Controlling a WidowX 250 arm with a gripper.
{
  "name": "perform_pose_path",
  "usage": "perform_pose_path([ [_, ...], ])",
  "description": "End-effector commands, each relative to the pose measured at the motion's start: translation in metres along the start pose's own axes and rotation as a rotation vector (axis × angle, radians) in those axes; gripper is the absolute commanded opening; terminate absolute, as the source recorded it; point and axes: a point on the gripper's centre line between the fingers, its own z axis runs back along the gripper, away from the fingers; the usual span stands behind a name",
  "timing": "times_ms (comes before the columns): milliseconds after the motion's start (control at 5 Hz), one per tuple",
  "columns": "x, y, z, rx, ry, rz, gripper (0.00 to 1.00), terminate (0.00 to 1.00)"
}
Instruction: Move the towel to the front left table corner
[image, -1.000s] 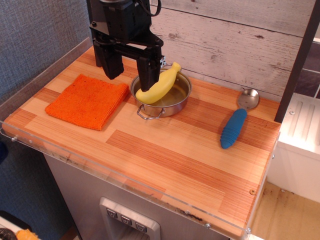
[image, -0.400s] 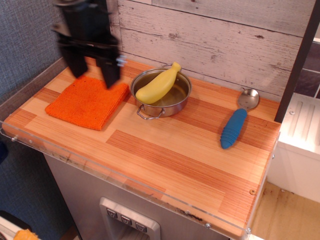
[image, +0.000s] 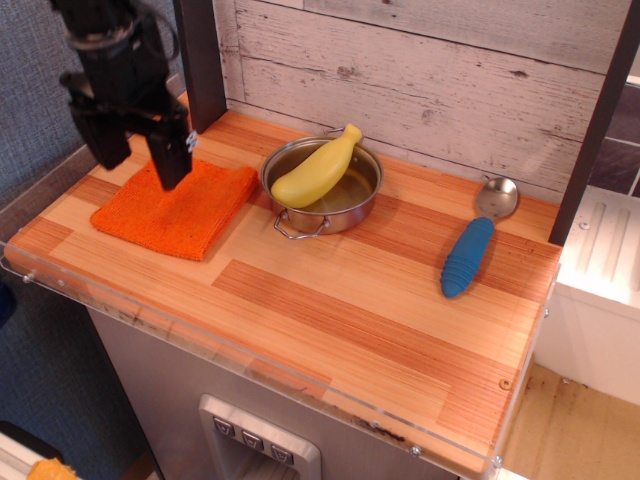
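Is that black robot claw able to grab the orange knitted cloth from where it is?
Probably yes. The black gripper hangs open over the orange knitted towel's back edge, and nothing lies on it; the steel pot sits beside it.
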Motion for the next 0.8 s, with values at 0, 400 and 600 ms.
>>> perform_pose_path([
  [0, 0.031, 0.022, -0.017, 0.028, -0.017, 0.035, 1.00, 0.00],
  [400, 0.031, 0.029, -0.037, 0.011, -0.011, 0.037, 1.00, 0.00],
  [600, 0.027, 0.026, -0.049, 0.005, 0.008, 0.034, 1.00, 0.00],
])
